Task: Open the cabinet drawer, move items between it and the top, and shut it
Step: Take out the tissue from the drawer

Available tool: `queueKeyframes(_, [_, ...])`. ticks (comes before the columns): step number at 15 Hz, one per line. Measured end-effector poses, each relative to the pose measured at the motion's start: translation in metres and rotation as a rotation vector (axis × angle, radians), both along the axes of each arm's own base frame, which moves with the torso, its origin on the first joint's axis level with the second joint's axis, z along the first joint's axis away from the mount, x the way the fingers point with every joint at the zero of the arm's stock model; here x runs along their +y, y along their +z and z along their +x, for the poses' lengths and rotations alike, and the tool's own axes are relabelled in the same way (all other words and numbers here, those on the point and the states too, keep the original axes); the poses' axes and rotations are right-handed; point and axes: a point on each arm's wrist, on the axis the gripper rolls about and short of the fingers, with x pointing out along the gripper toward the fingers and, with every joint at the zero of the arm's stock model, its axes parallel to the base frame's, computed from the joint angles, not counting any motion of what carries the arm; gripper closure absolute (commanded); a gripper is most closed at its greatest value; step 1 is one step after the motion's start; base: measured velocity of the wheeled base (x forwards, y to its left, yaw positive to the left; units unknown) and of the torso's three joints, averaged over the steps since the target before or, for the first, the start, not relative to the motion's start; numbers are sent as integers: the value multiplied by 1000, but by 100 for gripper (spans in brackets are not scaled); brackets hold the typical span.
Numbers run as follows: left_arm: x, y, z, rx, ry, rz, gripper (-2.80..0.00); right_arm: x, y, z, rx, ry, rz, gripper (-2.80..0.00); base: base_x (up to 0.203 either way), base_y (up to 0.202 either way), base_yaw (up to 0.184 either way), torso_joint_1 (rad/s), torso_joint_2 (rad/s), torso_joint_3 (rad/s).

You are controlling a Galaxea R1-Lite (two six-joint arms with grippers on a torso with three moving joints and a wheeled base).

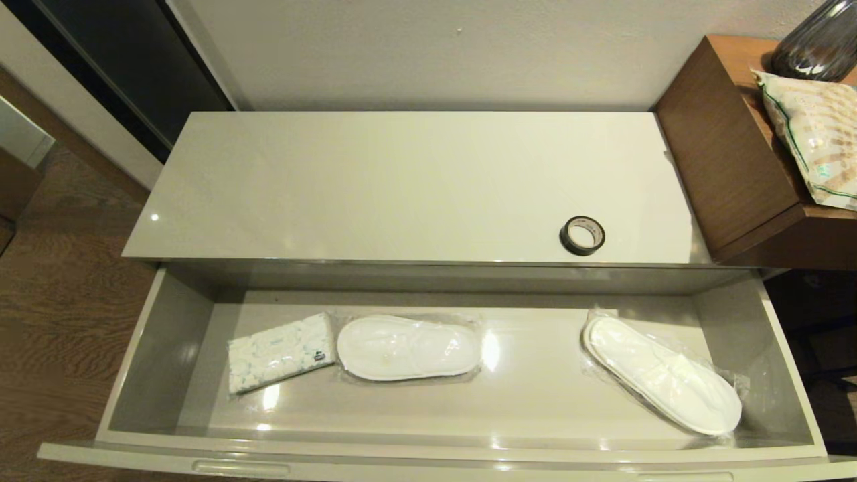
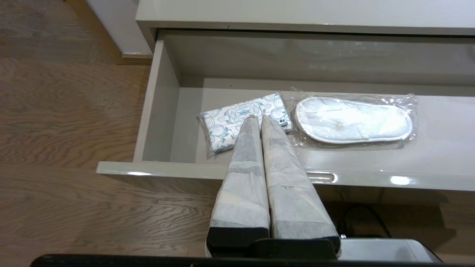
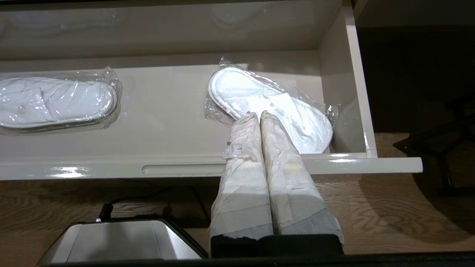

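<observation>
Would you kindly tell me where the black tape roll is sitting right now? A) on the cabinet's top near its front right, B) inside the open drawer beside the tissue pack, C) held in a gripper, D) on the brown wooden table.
A: the black tape roll lies on the top, while the tissue pack is in the open drawer.

The long glossy beige-grey drawer (image 1: 167, 348) stands open; bare floor lies between the two plastic-wrapped white slippers (image 1: 408, 348) (image 1: 663, 383), the patterned tissue pack (image 1: 280, 352) crowding its left.
</observation>
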Motion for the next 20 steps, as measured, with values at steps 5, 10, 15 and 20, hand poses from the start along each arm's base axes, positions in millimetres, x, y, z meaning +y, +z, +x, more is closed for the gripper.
queueKeyframes(5, [0, 38, -2, 241, -9, -11, 0, 0, 0, 0, 1, -1, 0, 0, 0, 0, 0, 0, 0, 0])
queueKeyframes(10, [-4, 68, 60, 481, -159, -38, 0, 0, 0, 0, 1, 0, 0, 0, 0, 0, 0, 0, 0, 0])
queueKeyframes(15, [-6, 51, 135, 659, -228, -143, 0, 0, 0, 0, 1, -1, 2, 0, 0, 0, 0, 0, 0, 0])
queueKeyframes(20, [-6, 25, 164, 770, -234, -183, 0, 0, -1, 0, 3, -1, 2, 0, 0, 0, 0, 0, 0, 0])
